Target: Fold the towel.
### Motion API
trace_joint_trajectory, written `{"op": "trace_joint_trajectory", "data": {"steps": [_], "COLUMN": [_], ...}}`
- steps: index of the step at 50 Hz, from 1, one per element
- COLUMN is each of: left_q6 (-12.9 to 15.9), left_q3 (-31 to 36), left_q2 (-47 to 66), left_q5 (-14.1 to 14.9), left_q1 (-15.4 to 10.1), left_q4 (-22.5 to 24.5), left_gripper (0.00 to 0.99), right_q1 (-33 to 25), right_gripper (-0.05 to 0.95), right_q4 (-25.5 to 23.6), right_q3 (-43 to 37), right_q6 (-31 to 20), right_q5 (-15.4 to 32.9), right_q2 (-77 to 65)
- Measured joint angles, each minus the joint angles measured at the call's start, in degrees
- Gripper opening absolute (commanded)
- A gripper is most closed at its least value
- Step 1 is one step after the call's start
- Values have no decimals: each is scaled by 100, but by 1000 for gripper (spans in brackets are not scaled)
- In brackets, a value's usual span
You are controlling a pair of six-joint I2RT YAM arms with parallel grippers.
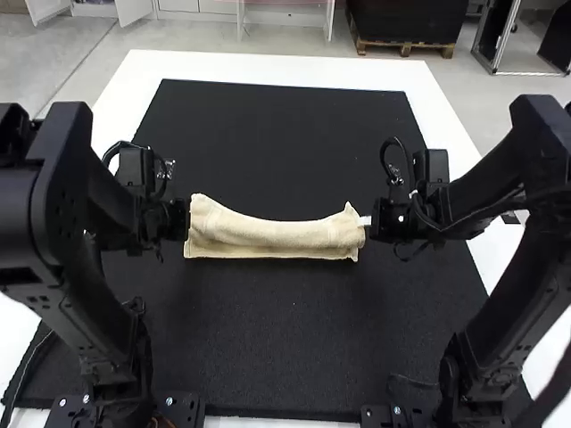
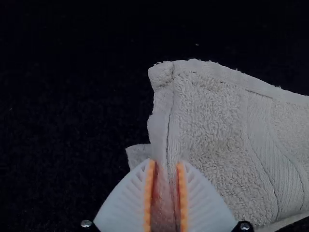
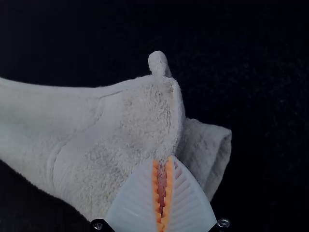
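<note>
High view from above the table [image 1: 268, 65] has the towel [image 1: 277, 234] lying crosswise on the black mat [image 1: 285, 357] between two robot arms, a long, narrow strip with layers showing along its near side and its middle sagging toward the arms' bases. Left gripper [image 1: 186, 219] is at one short end, right gripper [image 1: 367, 220] at the other.

Left wrist view catches the white, ribbed fingers [image 2: 120, 200] closed on that end's hem, the cloth pinched between orange pads [image 2: 183, 198]. One corner [image 2: 161, 73] extends past the fingertips, a small flap [image 2: 138, 153] pokes out beside them, and a smooth woven band [image 2: 275, 154] crosses the towel farther along.

Right wrist view records the matching grip: fingers [image 3: 189, 198] nearly together on the opposite edge. A rounded nub of cloth [image 3: 158, 64] stands beyond the tips, while another layer [image 3: 203, 145] juts out beside them, its edge curled.
</note>
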Motion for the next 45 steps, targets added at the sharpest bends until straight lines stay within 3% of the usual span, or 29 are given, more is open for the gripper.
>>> {"op": "trace_joint_trajectory", "data": {"steps": [7,10,16,34,45], "left_q6": [17,15,20,-98,-332], "left_q3": [0,0,0,0,4], "left_q2": [35,35,35,35,37], "left_q5": [-76,-125,-184,-184,-118], "left_q1": [0,0,0,542,625], "left_q4": [85,85,155,461,437], "left_gripper": [830,948,967,967,967], "right_q1": [0,0,-4,90,409], "right_gripper": [633,751,911,910,908], "right_q4": [15,15,17,15,26], "right_q3": [-7,-4,-4,2,103], "right_q6": [-55,-79,-81,-81,-83], "right_q5": [83,133,197,446,590], "right_q2": [61,61,61,173,511]}}
